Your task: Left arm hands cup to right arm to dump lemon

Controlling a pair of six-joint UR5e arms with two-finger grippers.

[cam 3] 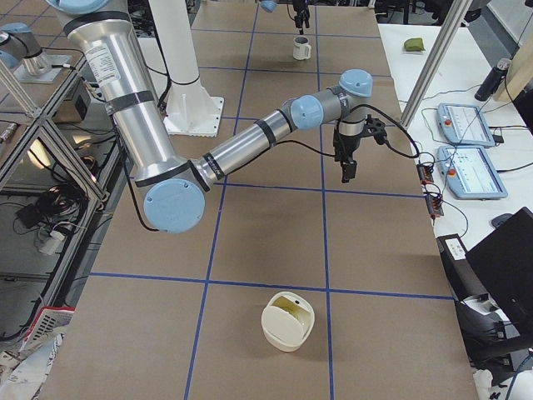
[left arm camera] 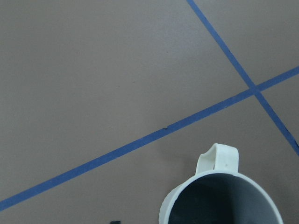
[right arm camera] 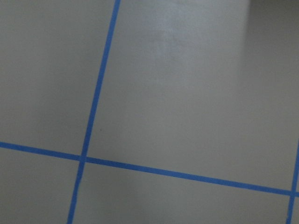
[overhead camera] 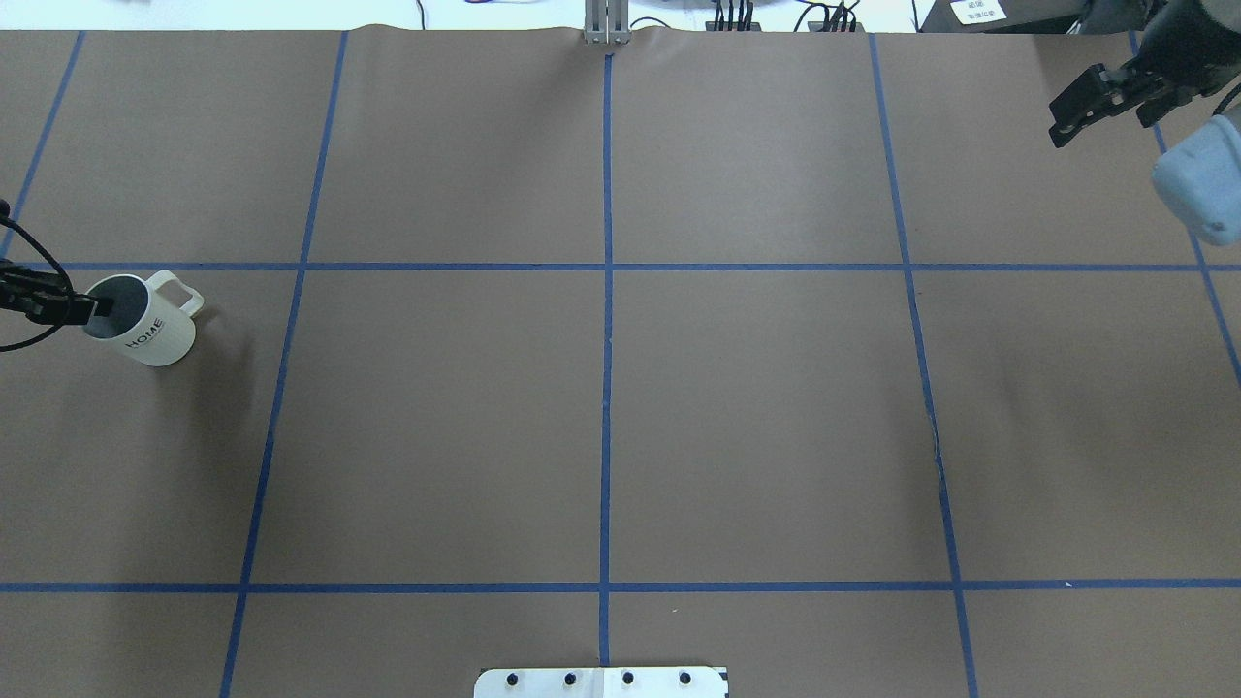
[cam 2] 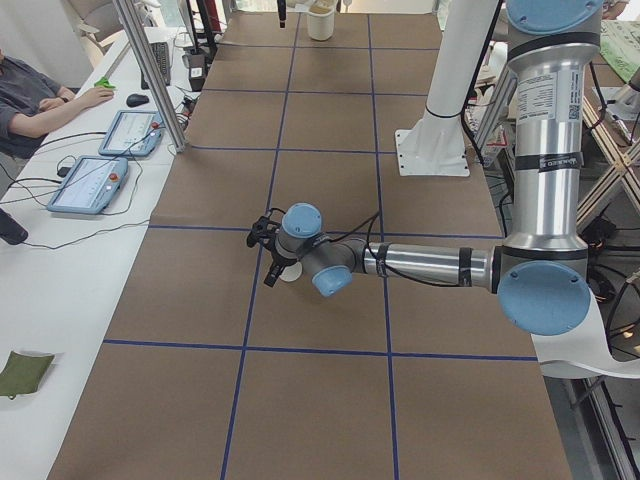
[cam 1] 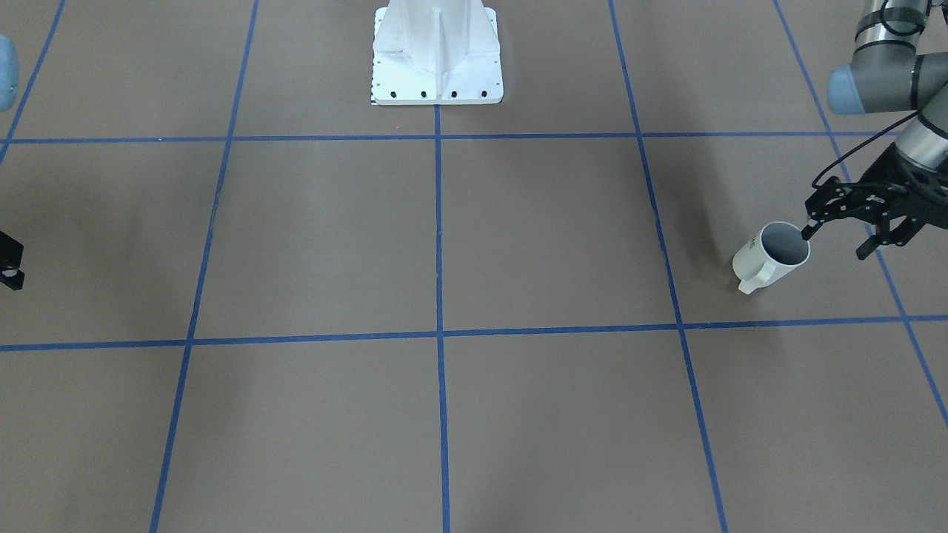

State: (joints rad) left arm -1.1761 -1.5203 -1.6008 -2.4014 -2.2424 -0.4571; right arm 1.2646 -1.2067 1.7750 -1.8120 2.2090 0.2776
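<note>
The white mug (cam 1: 766, 260) with "HOME" on its side (overhead camera: 145, 334) stands at the table's left end, handle angled toward the middle and the far side. My left gripper (cam 1: 835, 243) is open at its rim. Both fingers are just above the rim. The left wrist view shows the mug (left arm camera: 219, 200) from above with its white rim, handle and grey inside. The lemon is hidden. My right gripper (overhead camera: 1103, 124) hangs open and empty over the far right corner, well away from the mug.
A cream round container (cam 3: 287, 321) with something pale yellow inside stands on the table beyond my right arm. The white robot base (cam 1: 437, 52) stands at mid table edge. Blue tape lines cross the brown table (overhead camera: 756, 417). An operator (cam 2: 40, 100) sits at a side desk.
</note>
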